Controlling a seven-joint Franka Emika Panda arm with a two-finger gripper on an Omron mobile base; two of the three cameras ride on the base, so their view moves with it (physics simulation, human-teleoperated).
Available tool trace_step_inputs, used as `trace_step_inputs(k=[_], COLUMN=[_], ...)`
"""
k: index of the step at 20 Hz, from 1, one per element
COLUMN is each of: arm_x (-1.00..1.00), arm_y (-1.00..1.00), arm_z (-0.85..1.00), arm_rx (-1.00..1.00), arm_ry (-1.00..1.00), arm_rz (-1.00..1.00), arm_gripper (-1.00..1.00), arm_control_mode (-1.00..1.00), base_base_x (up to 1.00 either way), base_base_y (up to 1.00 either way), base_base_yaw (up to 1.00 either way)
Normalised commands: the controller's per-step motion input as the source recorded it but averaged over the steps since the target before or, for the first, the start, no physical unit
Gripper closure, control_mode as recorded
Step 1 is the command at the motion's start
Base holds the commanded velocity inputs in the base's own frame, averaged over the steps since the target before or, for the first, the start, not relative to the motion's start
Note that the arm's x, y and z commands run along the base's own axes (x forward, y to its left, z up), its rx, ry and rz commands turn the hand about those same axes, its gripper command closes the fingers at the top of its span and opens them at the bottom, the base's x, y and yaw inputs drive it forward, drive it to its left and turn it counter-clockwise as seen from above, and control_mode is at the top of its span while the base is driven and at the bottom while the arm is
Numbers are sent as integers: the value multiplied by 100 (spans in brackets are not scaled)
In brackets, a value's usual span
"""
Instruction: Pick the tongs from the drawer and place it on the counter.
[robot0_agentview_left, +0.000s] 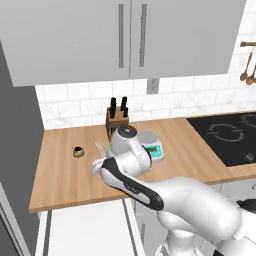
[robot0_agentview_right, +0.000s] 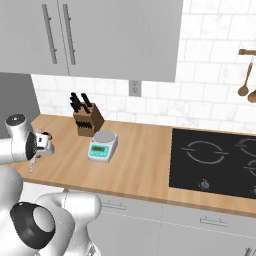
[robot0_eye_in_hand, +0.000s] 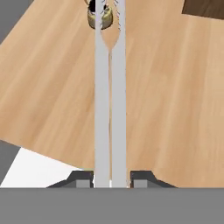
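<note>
My gripper (robot0_eye_in_hand: 111, 180) is shut on the tongs (robot0_eye_in_hand: 102, 109), whose two slim silver-grey arms run away from the finger pads (robot0_eye_in_hand: 83, 179) over the wooden counter (robot0_eye_in_hand: 175, 96). In the left base view the gripper (robot0_agentview_left: 100, 160) hangs above the counter (robot0_agentview_left: 60, 175) near its front edge, and the tongs (robot0_agentview_left: 98, 148) poke out past the hand. The open white drawer (robot0_agentview_left: 85, 230) lies below and in front; a corner of the drawer (robot0_eye_in_hand: 26, 168) shows under the hand. From the right, the gripper (robot0_agentview_right: 37, 150) sits over the counter's (robot0_agentview_right: 140, 165) left end.
A small round olive-and-black object (robot0_agentview_left: 77, 151) (robot0_eye_in_hand: 98, 17) rests on the counter just beyond the tong tips. Behind stand a knife block (robot0_agentview_left: 117, 120) (robot0_agentview_right: 87, 120) and a kitchen scale (robot0_agentview_left: 152, 145) (robot0_agentview_right: 102, 145). The black cooktop (robot0_agentview_left: 230, 135) (robot0_agentview_right: 215, 160) is to the right.
</note>
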Motion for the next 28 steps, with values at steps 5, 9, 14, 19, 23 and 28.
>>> trace_step_inputs(k=[5, 9, 14, 19, 23, 28], arm_x=[77, 47, 6, 2, 20, 35], arm_y=[-52, -29, -1, 0, 0, 0], arm_z=[-29, -7, -32, -49, -32, -26], arm_rx=[0, 0, 0, 0, 0, 0], arm_ry=[1, 5, 0, 0, 0, 0], arm_rz=[0, 0, 0, 0, 0, 0], arm_gripper=[100, 100, 100, 100, 100, 100], arm_control_mode=[-100, -100, -100, -100, -100, -100], base_base_x=[0, 0, 0, 0, 0, 0], base_base_y=[0, 0, 0, 0, 0, 0], base_base_yaw=[0, 0, 0, 0, 0, 0])
